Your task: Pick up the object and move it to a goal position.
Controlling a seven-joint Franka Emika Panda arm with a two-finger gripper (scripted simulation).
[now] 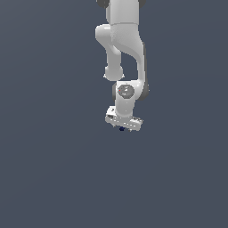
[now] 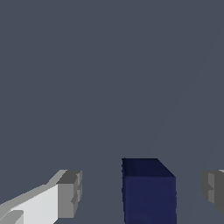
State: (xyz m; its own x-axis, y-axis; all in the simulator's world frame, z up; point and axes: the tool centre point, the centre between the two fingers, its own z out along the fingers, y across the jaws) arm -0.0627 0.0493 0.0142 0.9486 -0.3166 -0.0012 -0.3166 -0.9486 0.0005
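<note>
**1 white arm over a bare slate surface**

1 flat, matte slate-grey ground [image 1: 49, 178] fills both views edge to edge, with no seam, wall or horizon to separate surface from room; only a faint paler band of shading crosses it in the wrist view.

Next in size, the white Panda arm [image 1: 124, 40] hangs down from the top of the exterior view, its smooth rounded links glossy like moulded plastic, with a grey disc at the wrist joint. Its boxy gripper [image 1: 123, 126] points downward, tilted slightly.

In the wrist view the 2 fingers [image 2: 69, 194] are blocky and grey-tipped, spread wide, each standing clear of the block with a gap on either side.

Smallest, the object [image 2: 148, 192] is a dark navy-blue cube with sharp edges and flat, unpatterned faces, sitting between the fingers, nearer neither by much. In the exterior view it shows only as a dark speck [image 1: 121, 129] just under the gripper.
</note>
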